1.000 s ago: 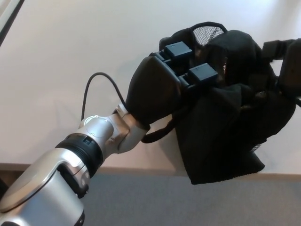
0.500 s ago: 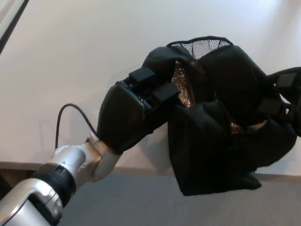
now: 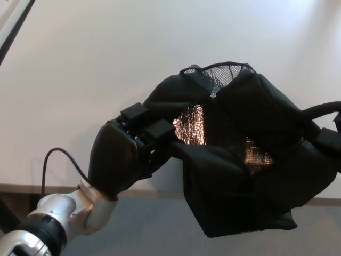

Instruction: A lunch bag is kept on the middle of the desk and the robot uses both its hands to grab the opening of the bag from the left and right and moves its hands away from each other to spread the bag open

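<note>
I see my left hand (image 3: pixel 125 157) at about 8 o'clock in the head view, its fingers (image 3: pixel 146 125) curled onto the left edge of the lunch bag (image 3: pixel 261 133), which it holds. The black bag sits right of centre, overhanging the near edge of the white bench (image 3: pixel 80 69). Its mouth gapes, showing silvery lining (image 3: pixel 190 124) inside and a mesh pocket (image 3: pixel 224 71) at 12 o'clock. My right hand (image 3: pixel 331 146) is barely visible at 3 o'clock against the bag's right side; I cannot tell its grip.
</note>
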Tool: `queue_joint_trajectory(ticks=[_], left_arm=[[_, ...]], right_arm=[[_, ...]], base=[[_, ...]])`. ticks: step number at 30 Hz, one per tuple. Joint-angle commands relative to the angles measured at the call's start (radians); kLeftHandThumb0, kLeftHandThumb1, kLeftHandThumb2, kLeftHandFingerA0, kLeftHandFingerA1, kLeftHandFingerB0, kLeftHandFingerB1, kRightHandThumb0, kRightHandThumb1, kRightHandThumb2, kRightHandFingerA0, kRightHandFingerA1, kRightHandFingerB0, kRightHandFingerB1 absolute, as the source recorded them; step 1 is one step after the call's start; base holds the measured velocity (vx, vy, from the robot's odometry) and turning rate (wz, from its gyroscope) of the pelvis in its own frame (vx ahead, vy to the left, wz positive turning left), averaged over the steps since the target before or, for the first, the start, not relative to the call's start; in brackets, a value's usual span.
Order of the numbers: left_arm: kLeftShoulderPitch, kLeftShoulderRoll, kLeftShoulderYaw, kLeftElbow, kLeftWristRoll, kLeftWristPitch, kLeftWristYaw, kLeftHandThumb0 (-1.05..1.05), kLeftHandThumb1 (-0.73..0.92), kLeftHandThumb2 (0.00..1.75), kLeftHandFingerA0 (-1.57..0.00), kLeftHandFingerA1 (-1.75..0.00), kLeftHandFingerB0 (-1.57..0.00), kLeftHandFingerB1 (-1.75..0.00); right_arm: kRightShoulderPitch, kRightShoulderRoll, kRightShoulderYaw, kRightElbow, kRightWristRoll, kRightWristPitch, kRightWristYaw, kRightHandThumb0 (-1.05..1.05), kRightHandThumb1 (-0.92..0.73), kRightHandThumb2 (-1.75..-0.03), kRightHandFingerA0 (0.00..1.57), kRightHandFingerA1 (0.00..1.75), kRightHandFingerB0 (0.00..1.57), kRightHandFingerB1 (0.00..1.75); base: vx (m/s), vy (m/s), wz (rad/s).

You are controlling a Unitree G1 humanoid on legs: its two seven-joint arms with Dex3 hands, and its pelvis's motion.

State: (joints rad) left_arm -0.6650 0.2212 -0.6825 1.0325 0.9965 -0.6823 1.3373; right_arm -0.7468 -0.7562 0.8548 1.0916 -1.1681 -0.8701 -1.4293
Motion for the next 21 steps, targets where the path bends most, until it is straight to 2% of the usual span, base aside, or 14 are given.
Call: queue_joint_trajectory(ticks=[1, 3, 5, 8, 9, 12, 15, 19, 21], left_arm=[[0.053, 0.054, 0.041, 0.050, -0.046, -0.012, 0.013, -0.04, 0.49, 1.05, -0.88, -1.59, -0.93, -1.27], [0.056, 0.051, 0.046, 0.058, -0.044, -0.014, 0.016, -0.01, 0.46, 1.06, -0.88, -1.57, -0.93, -1.25], [0.059, 0.048, 0.050, 0.062, -0.040, -0.013, 0.019, -0.02, 0.46, 1.04, -0.87, -1.59, -0.93, -1.26], [0.064, 0.044, 0.055, 0.064, -0.039, -0.012, 0.017, -0.04, 0.48, 1.00, -0.87, -1.58, -0.90, -1.31], [0.068, 0.041, 0.057, 0.061, -0.040, -0.014, 0.009, -0.06, 0.52, 1.02, -0.88, -1.58, -0.89, -1.33], [0.075, 0.038, 0.059, 0.061, -0.038, -0.020, 0.010, -0.09, 0.53, 1.04, -0.91, -1.54, -0.92, -1.31], [0.082, 0.035, 0.061, 0.061, -0.038, -0.022, 0.008, -0.09, 0.51, 1.04, -0.88, -1.55, -0.95, -1.28], [0.075, 0.031, 0.062, 0.064, -0.031, -0.019, 0.028, -0.07, 0.49, 1.07, -0.89, -1.56, -0.94, -1.28], [0.073, 0.030, 0.068, 0.062, -0.038, -0.023, 0.017, -0.07, 0.49, 1.04, -0.91, -1.54, -0.93, -1.27]], right_arm=[[0.032, -0.032, -0.032, 0.048, 0.028, -0.007, 0.013, -0.16, -0.61, -0.56, 0.83, 1.71, 0.71, 1.56], [0.030, -0.032, -0.038, 0.048, 0.027, -0.011, 0.020, -0.18, -0.61, -0.56, 0.85, 1.72, 0.66, 1.51], [0.031, -0.031, -0.042, 0.043, 0.022, -0.012, 0.018, -0.16, -0.63, -0.55, 0.83, 1.75, 0.64, 1.55], [0.031, -0.029, -0.047, 0.038, 0.021, -0.021, 0.022, -0.15, -0.62, -0.56, 0.82, 1.73, 0.69, 1.59], [0.034, -0.027, -0.049, 0.040, 0.021, -0.024, 0.028, -0.17, -0.62, -0.57, 0.86, 1.73, 0.69, 1.54], [0.039, -0.023, -0.050, 0.044, 0.018, -0.023, 0.034, -0.17, -0.61, -0.57, 0.84, 1.70, 0.73, 1.57], [0.041, -0.020, -0.047, 0.046, 0.011, -0.019, 0.036, -0.18, -0.61, -0.57, 0.87, 1.73, 0.70, 1.54], [0.040, -0.017, -0.047, 0.051, 0.013, -0.018, 0.048, -0.16, -0.60, -0.57, 0.84, 1.70, 0.73, 1.57], [0.039, -0.012, -0.054, 0.055, 0.025, -0.029, 0.067, -0.18, -0.63, -0.57, 0.85, 1.74, 0.68, 1.56]], base=[[0.00, 0.000, 0.00], [0.00, 0.000, 0.00], [0.00, 0.000, 0.00], [0.00, 0.000, 0.00], [0.00, 0.000, 0.00], [0.00, 0.000, 0.00], [0.00, 0.000, 0.00], [0.00, 0.000, 0.00], [0.00, 0.000, 0.00]])
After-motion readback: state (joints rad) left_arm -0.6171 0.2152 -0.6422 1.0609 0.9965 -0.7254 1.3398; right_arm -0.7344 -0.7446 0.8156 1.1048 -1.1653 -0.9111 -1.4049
